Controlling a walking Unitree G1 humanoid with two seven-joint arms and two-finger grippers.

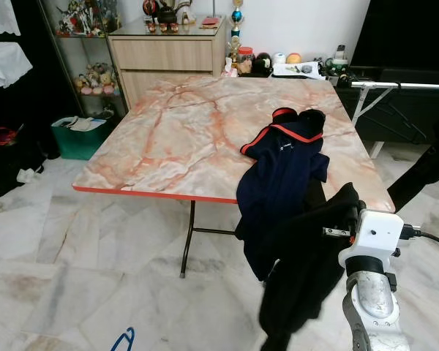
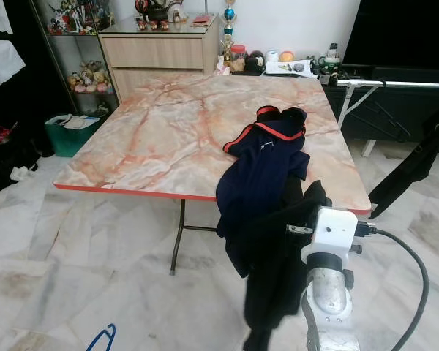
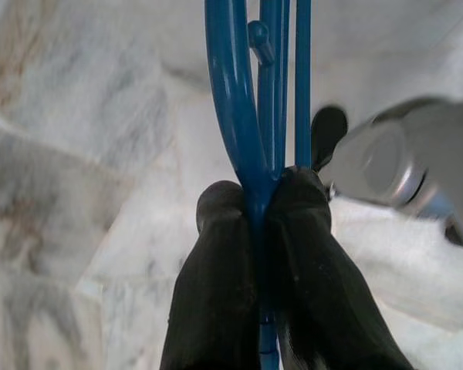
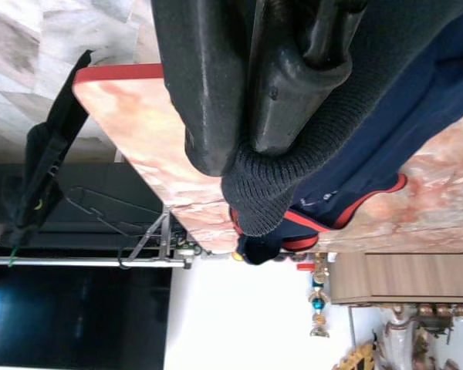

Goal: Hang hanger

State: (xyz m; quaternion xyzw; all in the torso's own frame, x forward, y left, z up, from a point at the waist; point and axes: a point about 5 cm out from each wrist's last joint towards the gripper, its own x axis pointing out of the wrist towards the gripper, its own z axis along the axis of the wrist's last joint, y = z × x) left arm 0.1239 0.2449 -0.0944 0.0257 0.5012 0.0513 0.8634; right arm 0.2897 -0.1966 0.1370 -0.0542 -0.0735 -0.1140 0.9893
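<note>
Right gripper (image 4: 270, 116) is sitting low at the near right of the scene, just off the near right corner of the marble-patterned table (image 1: 183, 131). Its jaws are clenching a fold of black knit garment (image 2: 278, 270), which is hanging from the grip down toward the floor (image 1: 73, 270).

A navy garment with red trim (image 1: 282, 168) is lying on the right side of the table and spilling over the near edge, touching the black knit garment below.

Left gripper (image 3: 255, 231) is held over the floor, its jaws clamping the blue hanger (image 3: 251, 100) between both black fingers (image 3: 216, 277). In the left eye view a bit of the blue hanger is peeking in at the bottom edge, low and left of centre, well apart from the table.

Behind the table on the right, a metal clothes rail (image 1: 402, 85) is running along in front of a dark screen, with bare wire hangers (image 4: 100, 202) under it and a dark garment (image 1: 424, 172) hanging from its far right end.

A wooden drawer chest (image 1: 168, 55) is standing against the back wall. A green bin (image 1: 77, 139) is sitting on the floor to the left of the table.
</note>
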